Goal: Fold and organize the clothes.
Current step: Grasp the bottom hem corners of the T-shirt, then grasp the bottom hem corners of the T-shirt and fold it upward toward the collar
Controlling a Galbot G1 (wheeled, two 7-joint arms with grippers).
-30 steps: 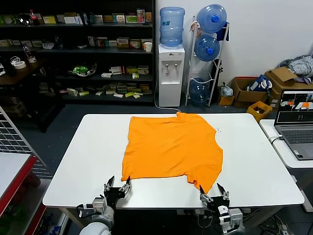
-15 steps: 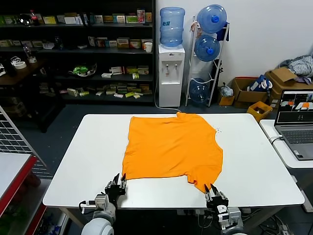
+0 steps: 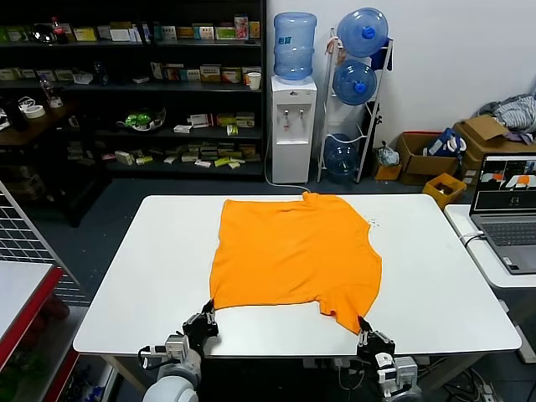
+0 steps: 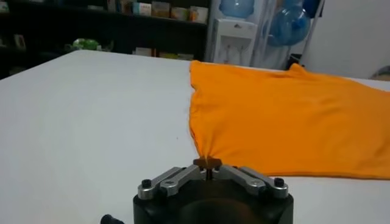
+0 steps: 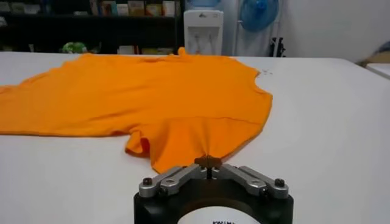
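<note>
Both your pincers are clamped on the shirt point(image 3: 295, 258): the left pincer point(image 3: 203, 321) on its near hem corner, the right pincer point(image 3: 368, 337) on the near sleeve tip. Beyond them it lies flat on the worktop point(image 3: 151, 268). Lift both evenly, carrying the edge away without slack.

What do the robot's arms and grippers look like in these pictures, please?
Both look alike. The left gripper and right gripper each have a round black housing and silver-grey metal fingers joined by dark screws, ending in small dark tips. In the head view, light grey rounded arm links show below the table edge, with a thin black cable by the left wrist.
</note>
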